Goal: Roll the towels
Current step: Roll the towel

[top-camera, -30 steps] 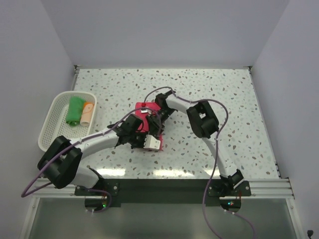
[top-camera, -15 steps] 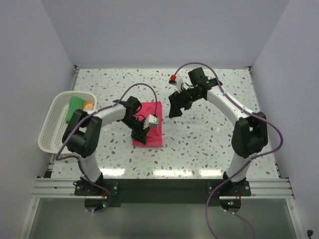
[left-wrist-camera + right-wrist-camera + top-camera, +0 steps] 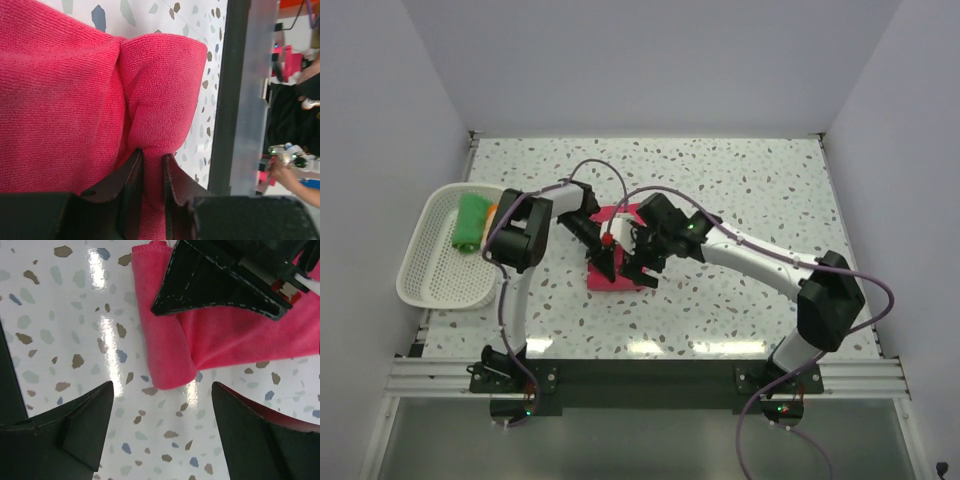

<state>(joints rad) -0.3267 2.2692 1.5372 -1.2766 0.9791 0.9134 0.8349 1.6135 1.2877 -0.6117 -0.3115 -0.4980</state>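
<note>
Three towels: two in the white mesh basket [image 3: 425, 275], one out on the speckled table [image 3: 740, 190].
basket: far left of the table.
green towel [image 3: 471, 222]: rolled, at the basket's far end.
peach-orange towel [image 3: 493, 210]: just beside the green one, mostly hidden by the left arm.
left gripper [image 3: 152, 156]: fingers clenched on a raised fold of the pink-red towel [image 3: 65, 100].
pink-red towel: table centre, near end folded over.
right gripper [image 3: 162, 387]: fingers spread wide, grasping nothing, above the towel's near corner.
</note>
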